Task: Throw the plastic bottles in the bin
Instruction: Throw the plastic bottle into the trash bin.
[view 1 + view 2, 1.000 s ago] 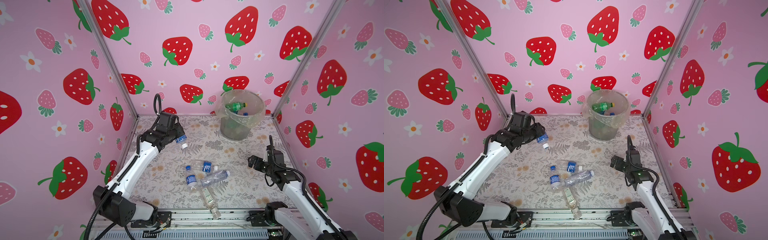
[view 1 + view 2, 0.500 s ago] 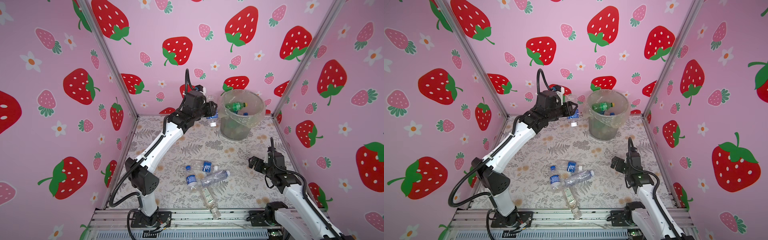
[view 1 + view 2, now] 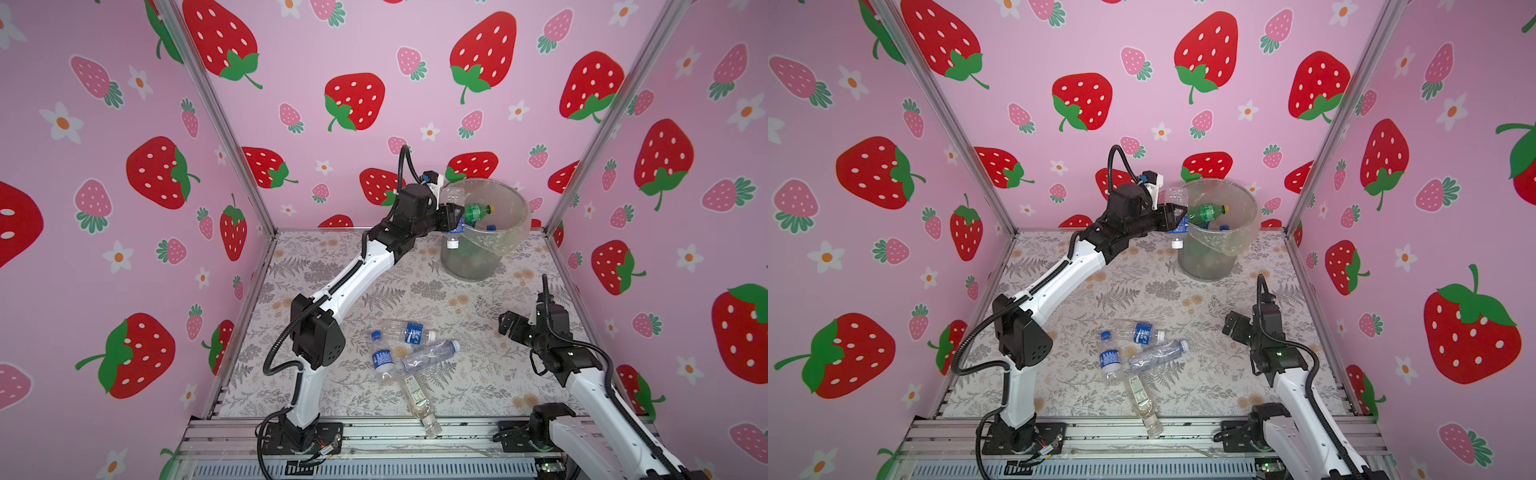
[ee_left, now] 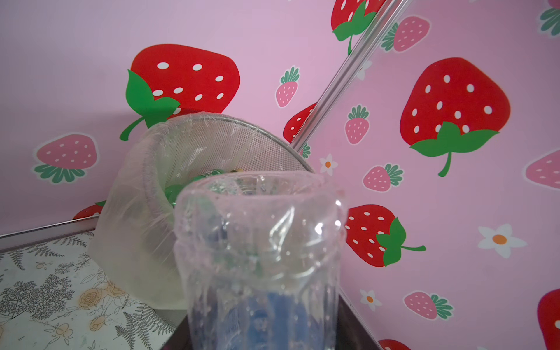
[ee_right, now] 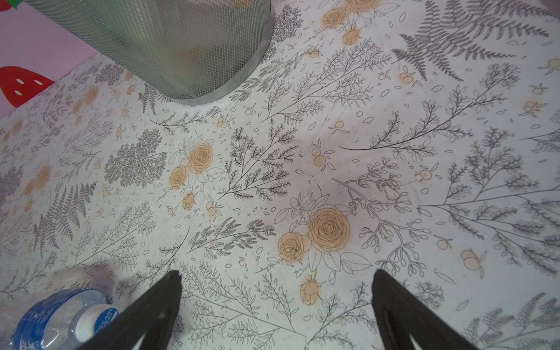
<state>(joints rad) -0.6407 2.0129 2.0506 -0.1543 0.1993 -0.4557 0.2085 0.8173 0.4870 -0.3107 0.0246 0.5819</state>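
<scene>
Step in hand: the carry to the bin [image 3: 469,266] is judged nearly done; the drop is not yet made.
Left end effector [image 3: 452,219]: closed on a clear, blue-labelled bottle [image 3: 452,198], which is held cap down at rim height.
Held bottle's place: just beside the bin's rim, at the far right corner of the desk [image 3: 478,374]. In the left wrist view the bottle [image 4: 260,257] is seen in front of the liner [image 4: 136,218], apparently not yet over the opening.
Right end effector [image 5: 277,274]: spread wide and empty, hung over bare desk near the right edge.
Bin contents: a green bottle [image 3: 476,211] is seen on top.
Left on the desk: four bottles [image 3: 428,354] are piled by the middle of the front edge.
Next move: a little more reach over the rim is called for, and then the grip is to be released.
</scene>
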